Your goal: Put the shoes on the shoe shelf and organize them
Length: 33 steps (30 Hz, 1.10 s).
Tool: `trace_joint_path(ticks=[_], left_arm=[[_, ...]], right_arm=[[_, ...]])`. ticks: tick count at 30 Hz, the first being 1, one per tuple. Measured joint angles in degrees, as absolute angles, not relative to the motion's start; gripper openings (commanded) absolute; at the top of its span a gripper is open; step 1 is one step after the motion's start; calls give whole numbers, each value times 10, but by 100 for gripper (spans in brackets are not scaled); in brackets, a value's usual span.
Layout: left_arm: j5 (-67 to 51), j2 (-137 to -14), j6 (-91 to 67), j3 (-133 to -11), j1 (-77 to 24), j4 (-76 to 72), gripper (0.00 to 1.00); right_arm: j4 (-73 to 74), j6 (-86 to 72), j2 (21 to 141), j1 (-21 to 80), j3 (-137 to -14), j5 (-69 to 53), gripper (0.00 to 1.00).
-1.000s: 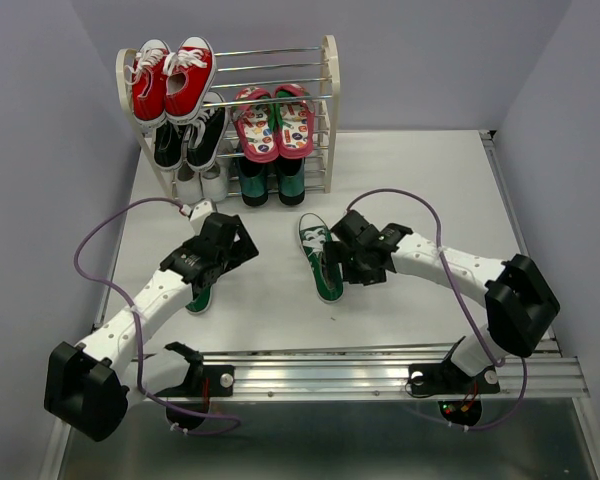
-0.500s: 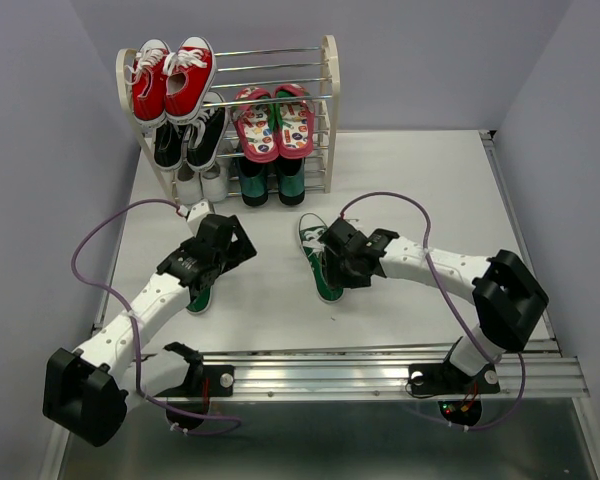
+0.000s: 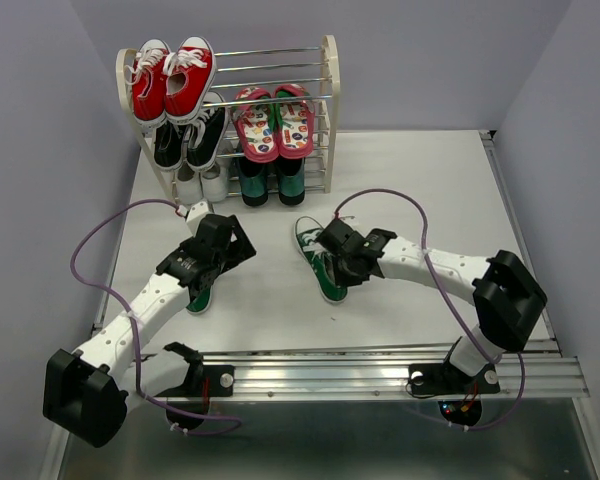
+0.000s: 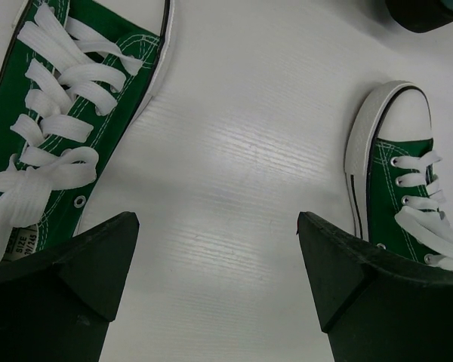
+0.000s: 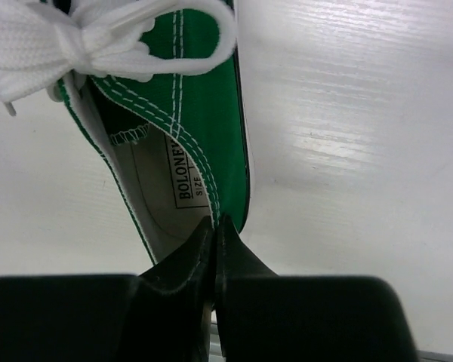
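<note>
The right sneaker [image 3: 312, 245] lies on the desk [image 3: 410, 180] a bit near of the shelf [image 3: 328, 80]. Its toe points far and slightly left, and its heel faces the near edge, so the long axis runs pretty much straight at the rack.

The right fingers [image 5: 181, 279] come in from the right and are pinched tight on the heel rim. From the wrist view the canvas looks to go in between them. That's the bit that matters imo: the grip is at the very back end, so the whole shoe sticks out ahead of the fingers toward the shelf. I'd guess it'll want to droop toe-down once lifted.

The shelf is far-left of the grip. The only bare rods I can spot are on the top tier, right of the red pair [image 3: 172, 78].

The left sneaker [image 4: 60, 105] sits near-left, mostly under the left arm. The left fingers [image 4: 68, 271] are spread wide over the desk between the two sneakers, holding nothing. So the right arm owns this shoe, and the left is nearer the other.
</note>
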<state>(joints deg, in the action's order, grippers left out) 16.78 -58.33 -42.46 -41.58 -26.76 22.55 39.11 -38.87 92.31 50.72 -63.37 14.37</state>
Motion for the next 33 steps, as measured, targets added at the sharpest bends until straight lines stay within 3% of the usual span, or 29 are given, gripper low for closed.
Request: trace_joint_path(ticks=[7, 13, 25, 33], left_arm=[[167, -580, -425, -416, -265, 227, 99], [168, -578, -429, -416, -260, 237, 99], [170, -532, -449, -443, -250, 266, 99], [170, -527, -451, -445, -250, 268, 99]], right_arm=[[439, -304, 851, 508, -668, 157, 1], [483, -260, 799, 511, -772, 186, 1], [520, -253, 818, 514, -939, 339, 1], [474, -220, 861, 514, -1044, 348, 1]])
